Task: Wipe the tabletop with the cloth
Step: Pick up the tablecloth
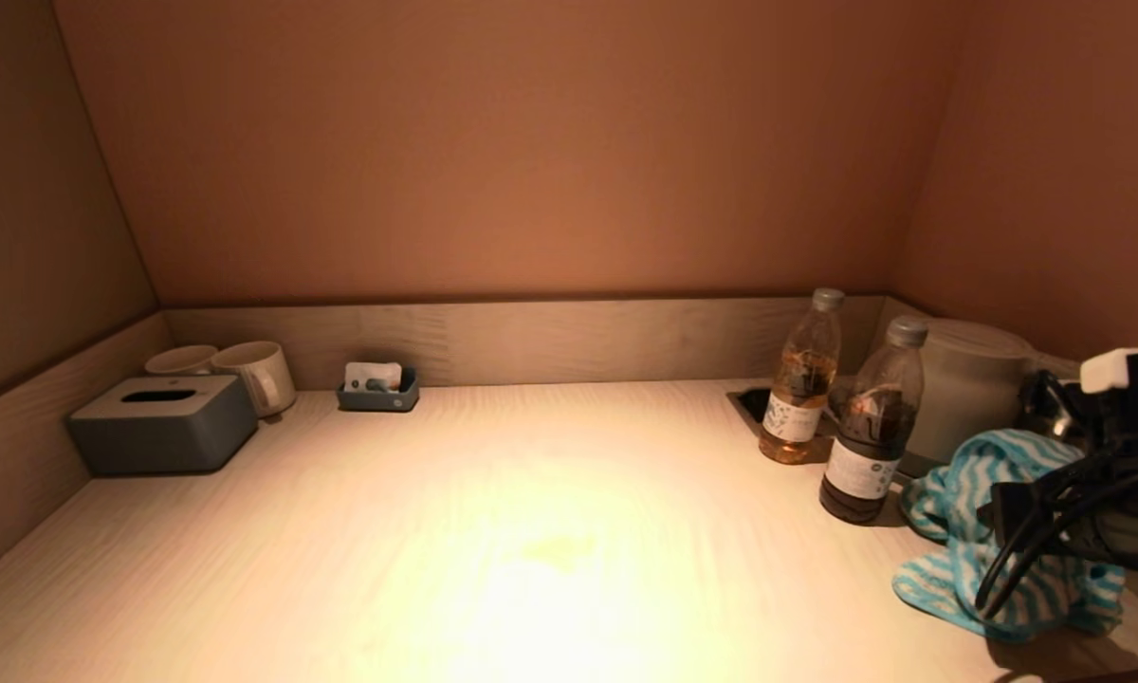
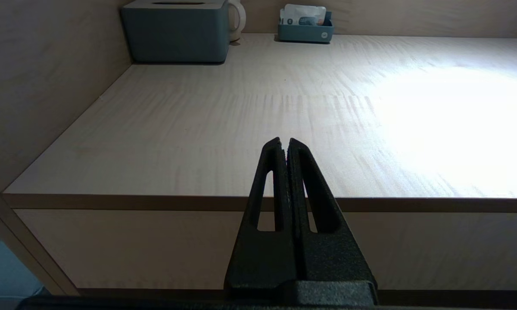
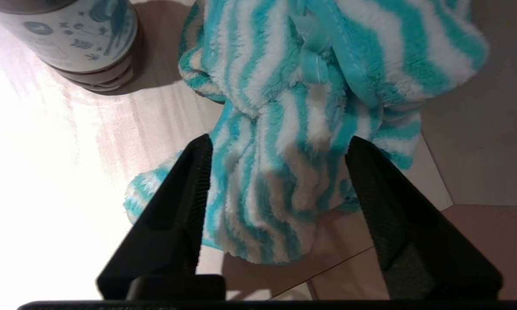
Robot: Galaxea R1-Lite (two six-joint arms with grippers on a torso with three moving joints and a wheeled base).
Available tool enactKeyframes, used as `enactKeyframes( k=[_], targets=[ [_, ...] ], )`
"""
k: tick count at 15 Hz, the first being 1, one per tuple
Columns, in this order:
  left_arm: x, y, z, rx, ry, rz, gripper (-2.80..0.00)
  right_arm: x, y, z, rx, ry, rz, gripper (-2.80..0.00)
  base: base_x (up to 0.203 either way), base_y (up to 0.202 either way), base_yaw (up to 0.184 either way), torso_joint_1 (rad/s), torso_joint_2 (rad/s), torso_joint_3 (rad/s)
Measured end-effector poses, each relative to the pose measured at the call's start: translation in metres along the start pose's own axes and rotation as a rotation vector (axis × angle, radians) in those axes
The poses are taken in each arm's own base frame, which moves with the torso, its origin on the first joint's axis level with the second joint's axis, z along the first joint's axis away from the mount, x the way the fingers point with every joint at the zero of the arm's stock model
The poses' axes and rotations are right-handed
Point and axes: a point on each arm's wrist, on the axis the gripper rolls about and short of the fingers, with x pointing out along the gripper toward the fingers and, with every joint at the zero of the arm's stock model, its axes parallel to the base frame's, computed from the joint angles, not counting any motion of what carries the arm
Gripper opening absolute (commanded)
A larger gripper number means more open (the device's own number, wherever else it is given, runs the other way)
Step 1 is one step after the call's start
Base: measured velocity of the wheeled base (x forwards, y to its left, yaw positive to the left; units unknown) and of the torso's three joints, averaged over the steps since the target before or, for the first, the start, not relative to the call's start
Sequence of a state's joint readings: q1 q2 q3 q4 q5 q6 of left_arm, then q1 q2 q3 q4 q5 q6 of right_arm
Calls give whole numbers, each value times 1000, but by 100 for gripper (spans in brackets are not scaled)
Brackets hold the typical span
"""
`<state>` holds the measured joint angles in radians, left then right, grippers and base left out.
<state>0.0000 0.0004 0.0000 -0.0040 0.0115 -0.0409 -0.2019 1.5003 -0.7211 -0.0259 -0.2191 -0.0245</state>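
Observation:
A fluffy cloth (image 1: 986, 531) with turquoise and white stripes lies bunched on the light wood tabletop (image 1: 493, 531) at the front right, just right of a dark bottle. My right gripper (image 3: 278, 144) hangs over the cloth (image 3: 293, 107), open, its fingers (image 3: 189, 185) standing either side of the cloth's near part. In the head view the right arm (image 1: 1100, 474) covers part of the cloth. My left gripper (image 2: 284, 144) is shut and empty, parked before the table's front left edge, out of the head view.
Two bottles stand at the right, one amber (image 1: 801, 379) and one dark (image 1: 871, 434), beside a white kettle (image 1: 967, 384). A grey tissue box (image 1: 163, 422), two mugs (image 1: 258, 375) and a small tray (image 1: 377, 391) stand at the back left. Walls enclose three sides.

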Motion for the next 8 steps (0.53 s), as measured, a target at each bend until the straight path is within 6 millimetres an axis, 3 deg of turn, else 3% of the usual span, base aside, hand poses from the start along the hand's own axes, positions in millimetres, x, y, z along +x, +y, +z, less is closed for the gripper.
enactKeyframes(
  k=[8],
  targets=[
    [0,0,0,0,0,0,-280,60,-6,-2,57,146,4,0,0,0,0,0,0,0]
  ],
)
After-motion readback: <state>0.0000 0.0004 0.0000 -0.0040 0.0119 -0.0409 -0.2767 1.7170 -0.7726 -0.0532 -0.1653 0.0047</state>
